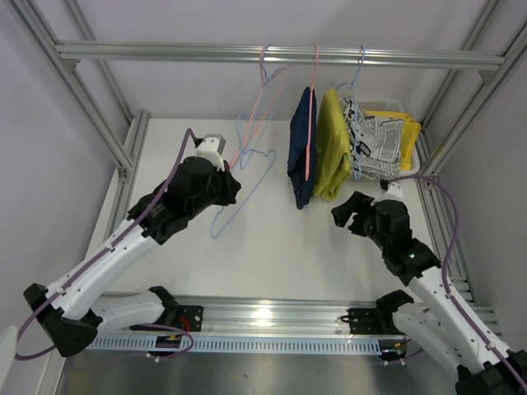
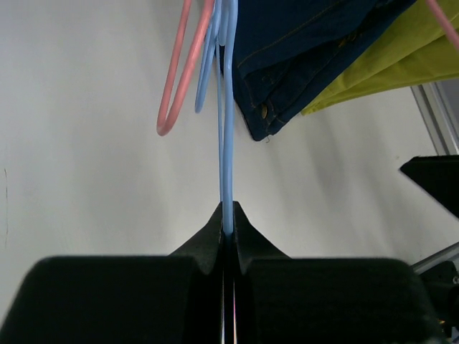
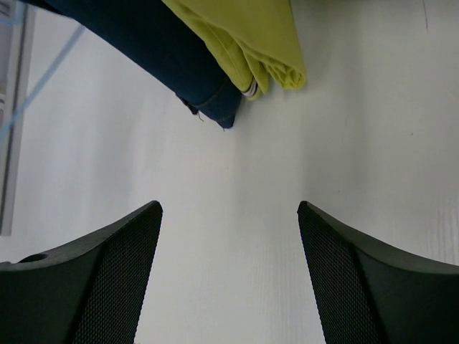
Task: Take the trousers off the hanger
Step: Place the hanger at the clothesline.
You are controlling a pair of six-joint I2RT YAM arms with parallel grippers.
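Dark navy trousers [image 1: 301, 148] hang folded over a pink hanger [image 1: 312, 107] on the top rail. Mustard-olive trousers [image 1: 332, 146] hang just right of them, by a blue hanger [image 1: 360, 90]. My left gripper [image 1: 231, 176] is shut on the wire of an empty blue hanger [image 1: 248, 188]; the left wrist view shows that wire [image 2: 227, 143] pinched between the fingertips, with the navy trousers [image 2: 301, 50] beyond. My right gripper [image 1: 343, 211] is open and empty, just below the mustard trousers. Its wrist view shows the navy [image 3: 165, 57] and mustard [image 3: 244, 36] hems ahead. No camouflage garment shows.
A white basket [image 1: 394, 102] at the back right holds a black-and-white print garment [image 1: 375, 136] and a bright yellow one [image 1: 405, 125]. An empty pink hanger [image 1: 265, 82] hangs from the rail [image 1: 165, 53]. Aluminium frame posts stand on both sides.
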